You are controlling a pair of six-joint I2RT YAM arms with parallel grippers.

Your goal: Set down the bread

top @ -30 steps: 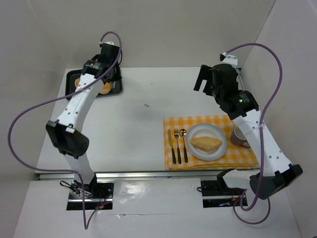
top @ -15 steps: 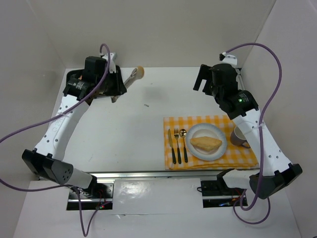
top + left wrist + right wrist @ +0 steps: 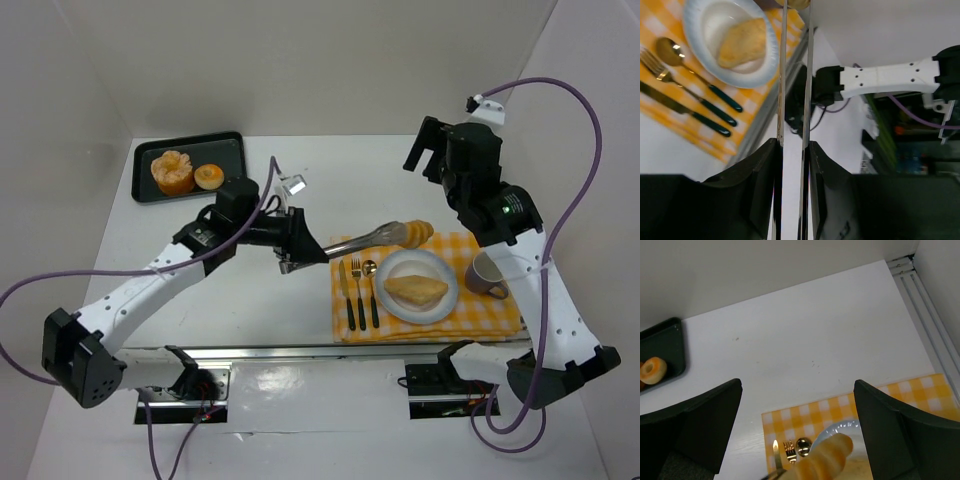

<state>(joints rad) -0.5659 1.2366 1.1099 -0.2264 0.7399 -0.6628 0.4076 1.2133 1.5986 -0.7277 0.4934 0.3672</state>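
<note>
My left gripper is shut on metal tongs, whose tips pinch a ridged golden bread roll. The roll hangs over the far edge of a white plate that holds a flat golden pastry. In the left wrist view the tong arms run up between my fingers, the roll sits at the top edge, and the plate holds the pastry. My right gripper is open and empty, high behind the plate. The right wrist view shows the roll below it.
A yellow checked placemat carries the plate, a knife, fork and spoon. A mug stands at its right edge. A black tray at the back left holds two more breads. White walls enclose the table.
My left arm has swung from the tray at the back left across to the right, carrying the tongs and roll over the plate. My right gripper has shifted slightly right.
</note>
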